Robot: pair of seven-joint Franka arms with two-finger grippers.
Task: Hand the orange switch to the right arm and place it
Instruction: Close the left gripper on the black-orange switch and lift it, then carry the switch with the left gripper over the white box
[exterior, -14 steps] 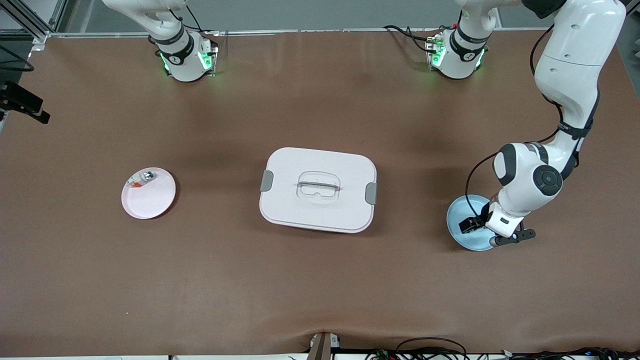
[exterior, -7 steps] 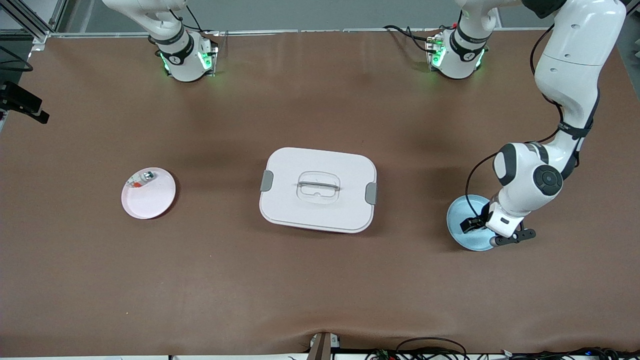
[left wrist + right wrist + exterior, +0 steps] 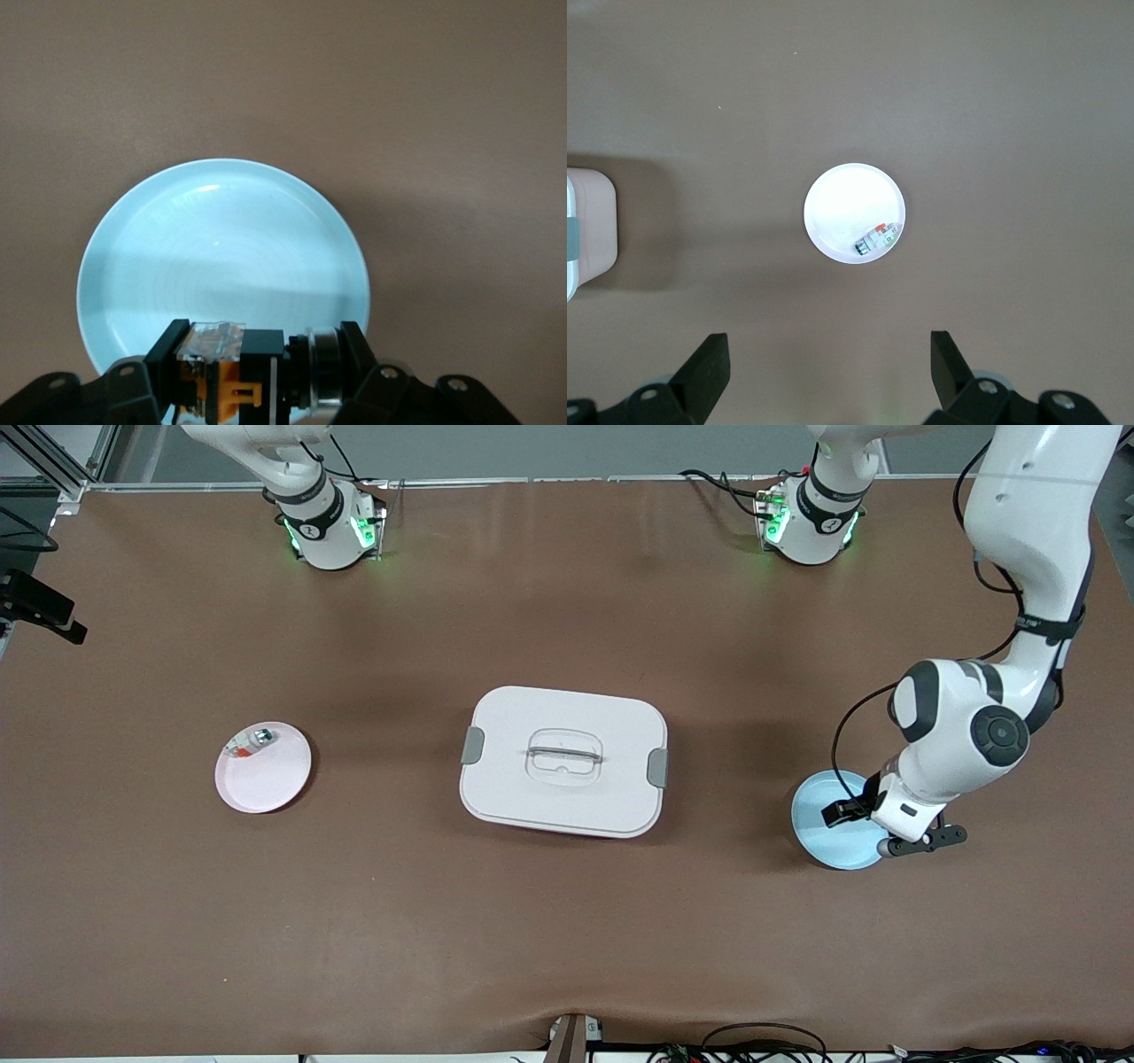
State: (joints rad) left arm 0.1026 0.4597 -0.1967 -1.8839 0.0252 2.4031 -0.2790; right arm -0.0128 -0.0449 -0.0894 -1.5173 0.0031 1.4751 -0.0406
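The left gripper (image 3: 257,376) grips the orange switch (image 3: 244,372) crosswise between its fingers over the light-blue plate (image 3: 819,828) at the front view's lower right, while the open right gripper (image 3: 828,376) waits high over the pink plate (image 3: 275,779) at centre left, well apart.

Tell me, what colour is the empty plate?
Pale blue plate, clearest in the left wrist view.

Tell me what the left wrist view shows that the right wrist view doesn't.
Only the left wrist view shows the orange switch clamped in the left gripper above the light blue plate. Only the right wrist view shows the open right gripper high over the white plate holding a small silver-and-red part, plus a corner of the white lidded box. Both show the brown table.
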